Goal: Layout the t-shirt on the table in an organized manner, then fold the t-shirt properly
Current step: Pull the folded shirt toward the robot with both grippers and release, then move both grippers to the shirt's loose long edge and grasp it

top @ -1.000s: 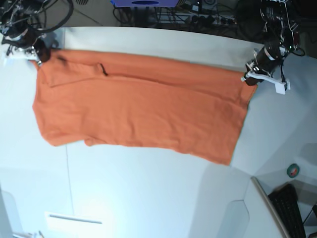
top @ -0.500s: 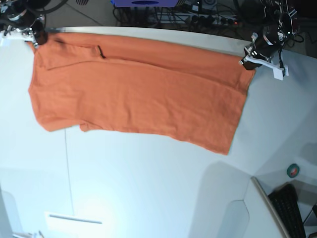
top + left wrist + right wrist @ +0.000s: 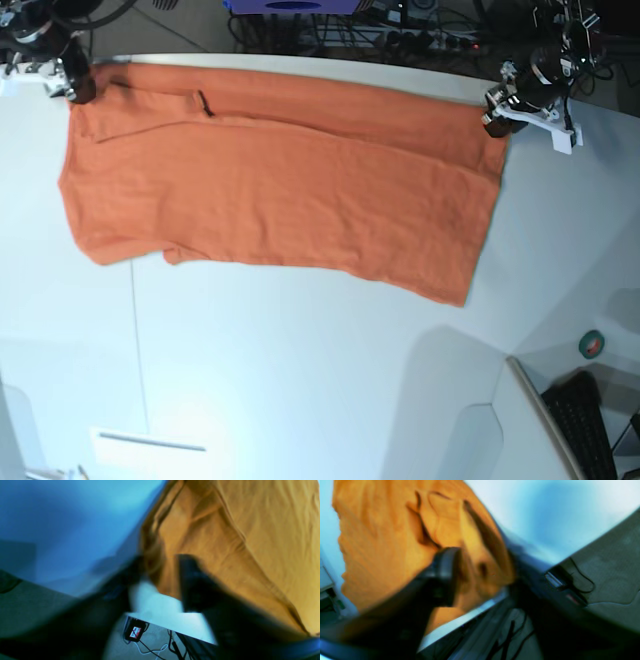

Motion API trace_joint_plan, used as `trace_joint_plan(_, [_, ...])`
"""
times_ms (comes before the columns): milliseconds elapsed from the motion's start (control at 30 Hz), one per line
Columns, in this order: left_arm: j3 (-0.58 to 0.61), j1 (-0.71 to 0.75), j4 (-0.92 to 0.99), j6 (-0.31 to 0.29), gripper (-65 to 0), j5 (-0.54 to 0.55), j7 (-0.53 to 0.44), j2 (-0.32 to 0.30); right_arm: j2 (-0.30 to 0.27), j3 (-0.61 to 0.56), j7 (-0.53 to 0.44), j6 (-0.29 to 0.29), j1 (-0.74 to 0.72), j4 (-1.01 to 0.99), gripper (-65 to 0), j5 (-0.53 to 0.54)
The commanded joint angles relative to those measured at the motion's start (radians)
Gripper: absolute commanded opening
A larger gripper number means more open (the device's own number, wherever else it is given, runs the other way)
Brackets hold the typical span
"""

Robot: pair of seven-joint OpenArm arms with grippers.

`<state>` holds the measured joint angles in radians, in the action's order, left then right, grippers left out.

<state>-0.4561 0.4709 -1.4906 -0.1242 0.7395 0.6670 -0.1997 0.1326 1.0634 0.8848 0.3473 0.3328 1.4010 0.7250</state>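
The orange t-shirt [image 3: 280, 190] lies spread along the far side of the white table [image 3: 300, 380], its long upper edge near the table's far rim. My left gripper [image 3: 492, 112] sits at the shirt's far right corner. In the left wrist view its dark fingers [image 3: 192, 585] stand apart, open, with the cloth's corner [image 3: 160, 555] loose between them. My right gripper [image 3: 78, 88] is at the far left corner. In the right wrist view it is open too, and wrinkled orange cloth [image 3: 480, 570] lies in the gap between its fingers [image 3: 445, 575].
A thin dark seam [image 3: 135, 340] runs down the table's left part. A green tape roll [image 3: 592, 344] and a black keyboard [image 3: 585, 420] sit at the lower right. Cables and equipment [image 3: 400, 30] crowd the floor past the far edge.
Both arms carried the shirt's upper edge toward the far rim, then both grippers opened. The cloth has settled flat, with its corners no longer pinched.
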Motion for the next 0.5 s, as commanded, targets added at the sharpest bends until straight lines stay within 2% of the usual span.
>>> trace_joint_plan(0, [-0.028, 0.004, -0.017, -0.004, -29.1, 0.007, -0.014, -0.014, -0.014, 0.008, -0.008, -0.003, 0.015, 0.014, -31.8, 0.003])
trace_joint_plan(67, [-0.073, 0.002, -0.017, -0.004, -18.4, 0.007, -0.014, -0.013, -0.014, 0.008, -0.008, 0.0, 0.021, 0.014, -32.7, 0.006])
trace_joint_plan(133, [-0.123, -0.002, -0.017, -0.004, -12.0, 0.007, -0.014, -0.013, -0.024, 0.01, -0.008, 0.0, 0.029, 0.014, -32.7, 0.003])
trace_joint_plan(267, [-0.228, -0.014, -0.017, -0.004, -11.5, 0.007, -0.014, -0.022, -0.052, 0.056, -0.009, 0.0, 0.029, 0.018, -32.7, 0.003])
trace_joint_plan(367, [-0.29, -0.039, -0.012, -0.004, -11.5, 0.007, -0.013, -0.031, -0.101, 0.057, -0.011, -0.001, 0.018, 0.021, -32.7, 0.002])
trace_joint_plan(467, [-0.303, -0.067, -0.009, -0.004, -11.7, 0.007, -0.013, -0.077, -0.166, 0.054, -0.039, -0.003, -0.013, 0.024, -32.7, -0.025])
